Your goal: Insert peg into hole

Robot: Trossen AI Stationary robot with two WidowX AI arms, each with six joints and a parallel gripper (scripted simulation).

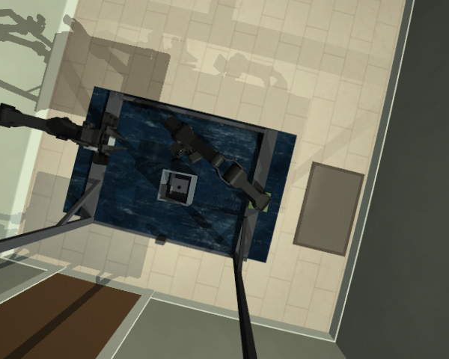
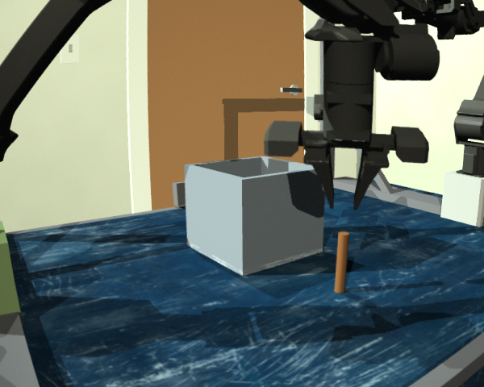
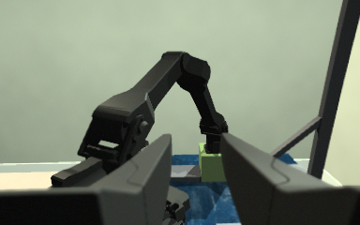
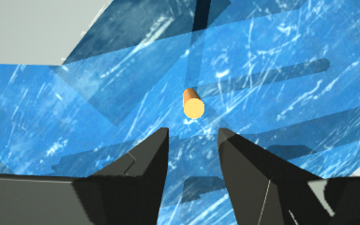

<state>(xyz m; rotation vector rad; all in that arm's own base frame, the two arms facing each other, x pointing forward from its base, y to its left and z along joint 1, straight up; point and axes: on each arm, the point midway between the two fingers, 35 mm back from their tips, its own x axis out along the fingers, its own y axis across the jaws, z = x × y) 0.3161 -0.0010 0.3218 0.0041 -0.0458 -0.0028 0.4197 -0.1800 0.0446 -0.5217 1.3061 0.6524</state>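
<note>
Right below your right gripper [image 1: 184,151] [image 2: 344,207] [image 4: 193,130], the orange peg [image 2: 341,262] [image 4: 193,108] stands upright on the blue tabletop [image 1: 120,197] [image 2: 171,329] [image 3: 210,206] [image 4: 266,103] — its top sits beneath the fingertips, which are moderately spread with nothing between them. Beside that gripper, you have the open gray box [image 1: 192,190] [image 2: 214,216] [image 4: 18,33], with the plate [image 1: 185,181] and its hole [image 1: 179,187] inside; the peg is outside. Farther off, your left gripper [image 1: 126,143] [image 3: 195,141] hangs with its fingers apart — also holding nothing.
</note>
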